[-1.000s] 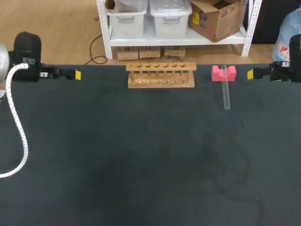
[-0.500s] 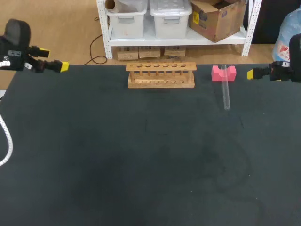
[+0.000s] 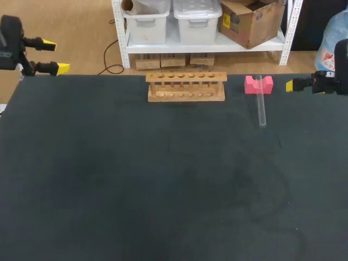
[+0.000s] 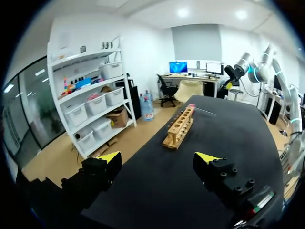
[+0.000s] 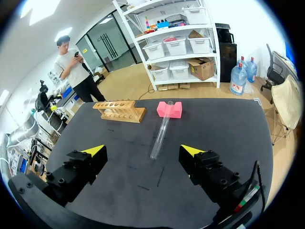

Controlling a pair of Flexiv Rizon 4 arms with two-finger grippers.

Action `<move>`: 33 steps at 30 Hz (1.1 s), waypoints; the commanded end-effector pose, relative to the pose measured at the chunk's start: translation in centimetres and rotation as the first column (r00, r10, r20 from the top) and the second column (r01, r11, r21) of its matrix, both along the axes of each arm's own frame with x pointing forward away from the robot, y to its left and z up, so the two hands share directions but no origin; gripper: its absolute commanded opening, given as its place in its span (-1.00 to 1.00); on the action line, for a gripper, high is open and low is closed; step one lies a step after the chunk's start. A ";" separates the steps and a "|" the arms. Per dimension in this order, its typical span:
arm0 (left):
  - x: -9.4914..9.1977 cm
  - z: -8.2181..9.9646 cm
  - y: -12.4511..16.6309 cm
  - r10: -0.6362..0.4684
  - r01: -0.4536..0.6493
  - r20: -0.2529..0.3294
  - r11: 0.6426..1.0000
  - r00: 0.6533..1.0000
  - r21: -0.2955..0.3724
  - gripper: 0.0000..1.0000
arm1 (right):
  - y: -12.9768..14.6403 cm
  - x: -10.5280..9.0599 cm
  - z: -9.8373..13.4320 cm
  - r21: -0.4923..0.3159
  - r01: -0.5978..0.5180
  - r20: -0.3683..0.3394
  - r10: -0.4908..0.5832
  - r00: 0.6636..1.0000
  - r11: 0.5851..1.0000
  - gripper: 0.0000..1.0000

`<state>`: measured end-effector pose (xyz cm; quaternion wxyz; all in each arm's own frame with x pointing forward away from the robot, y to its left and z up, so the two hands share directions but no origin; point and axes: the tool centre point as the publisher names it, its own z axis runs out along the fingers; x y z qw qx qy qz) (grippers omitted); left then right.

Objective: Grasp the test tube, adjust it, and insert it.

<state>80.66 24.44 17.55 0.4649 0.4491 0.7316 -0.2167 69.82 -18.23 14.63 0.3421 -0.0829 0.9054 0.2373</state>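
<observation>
A clear test tube (image 3: 261,106) lies on the black table, its far end resting in the notch of a pink block (image 3: 258,84). A wooden rack (image 3: 186,87) with a row of holes stands at the back middle. My right gripper (image 3: 296,84) hovers at the table's right edge, just right of the pink block. In the right wrist view the right gripper (image 5: 143,150) is open, with the tube (image 5: 160,136), the pink block (image 5: 169,109) and the rack (image 5: 119,110) ahead of it. My left gripper (image 3: 56,55) is open past the back left corner. Its wrist view shows the left gripper (image 4: 159,157) empty, the rack (image 4: 180,127) far ahead.
The table (image 3: 163,190) is a plain black mat with nothing else on it. Its back edge runs just behind the rack and the pink block.
My left arm has drawn back and to the left, off the table's back left corner, and turned so both yellow tips show apart. The right arm, tube and rack have not moved.
</observation>
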 end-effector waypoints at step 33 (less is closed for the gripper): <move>7.7 -3.4 -5.6 -0.429 0.431 -0.096 0.902 0.898 -0.006 1.00 | 0.0 -0.1 0.1 -0.004 0.002 -0.001 -0.002 1.000 1.000 1.00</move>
